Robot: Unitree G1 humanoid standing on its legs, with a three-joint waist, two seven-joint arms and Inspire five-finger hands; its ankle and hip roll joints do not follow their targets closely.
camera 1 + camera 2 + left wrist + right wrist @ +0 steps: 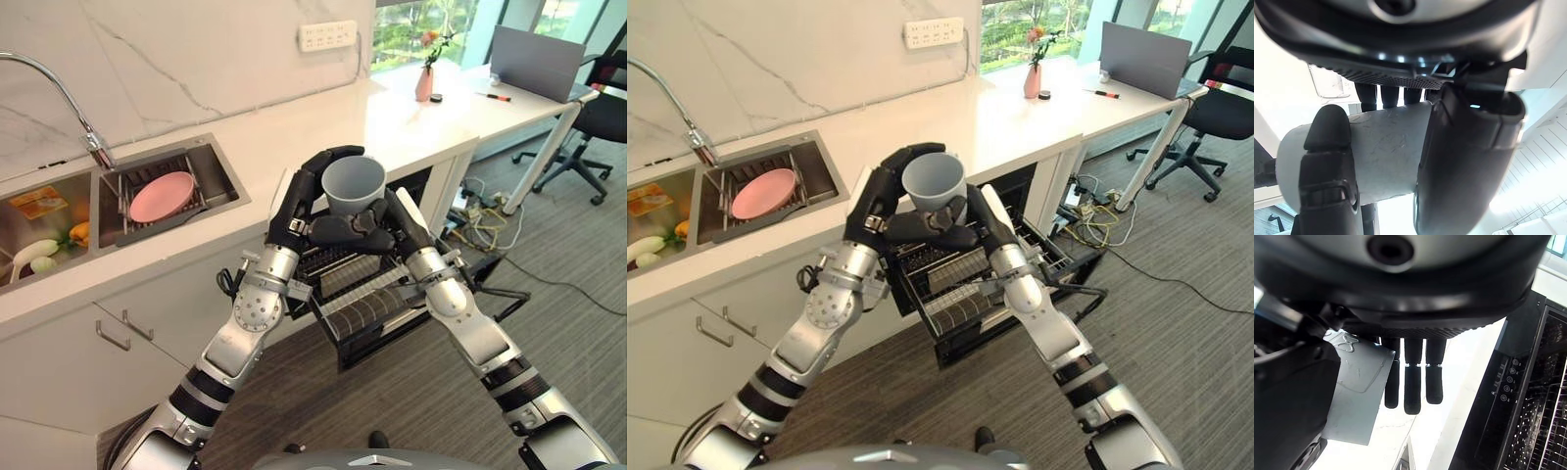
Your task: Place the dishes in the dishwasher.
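I have the grey plastic cup [353, 184] held above the pulled-out wire dishwasher rack [364, 294] — left hand [299, 201] curled round it, right hand [392, 223] cupping beneath, fingers straight. I'd lower slowly, keeping it level.

The cup [354, 183] looks like matt grey plastic, its wall finely scuffed in the left wrist view. The left hand [299, 201] and right hand [397, 223] are smooth, dark, faintly glossy plastic. The counter [323, 127] is plain glossy white, the wall behind it polished white stone, grey-veined. The sink [59, 235] and tap [59, 93] are steel — brushed and shiny. The dishwasher rack [367, 294] is wire; the pink plate [162, 196] glossy.
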